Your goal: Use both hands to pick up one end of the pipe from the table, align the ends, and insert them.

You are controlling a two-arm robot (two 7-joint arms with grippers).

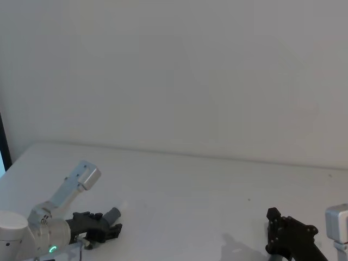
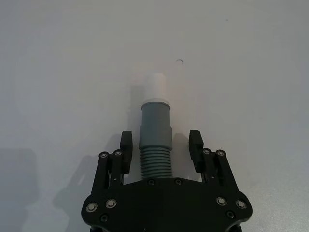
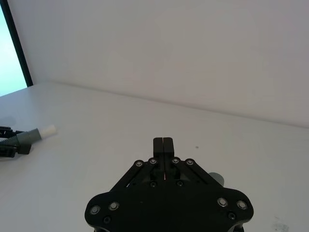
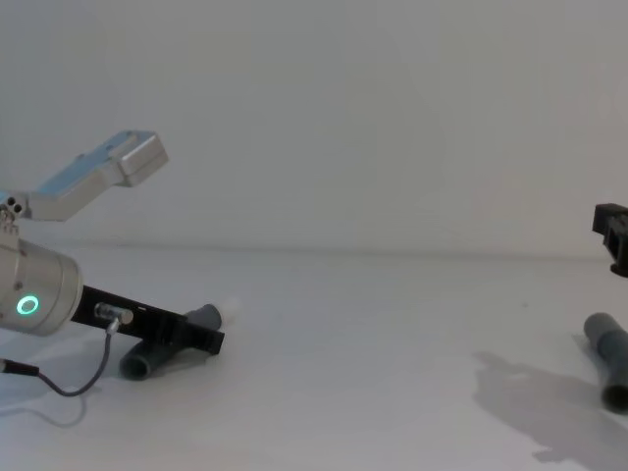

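Down at about 7 o'clock in the head view, the left gripper (image 1: 109,223) sits low over the table (image 1: 190,185), its silver wrist showing a green ring light (image 4: 27,305) in the chest view. Its jaws are spread apart around the left pipe piece (image 2: 155,159). The left wrist view shows the two black fingers (image 2: 126,145) standing one on each side of the ribbed hose, just where it meets the grey cuff (image 2: 155,123), with a narrow gap on both sides, so nothing is clamped. The cuff ends in a short white tip (image 2: 155,87) that sticks out past the fingers, and this piece lies on the white surface. In the head view the cuff points toward roughly 1 o'clock from the gripper.

Over at about 4 o'clock in the head view, the right gripper (image 1: 273,217) hangs near the right edge. Its jaws are pressed together with nothing between them, as the right wrist view makes plain. From the chest view, the right pipe piece (image 4: 610,358) lies on the table at about 4 o'clock, below that gripper and clearly apart from it, with a shadow spread to its left. The two pipe pieces lie well apart, one at each side of the table
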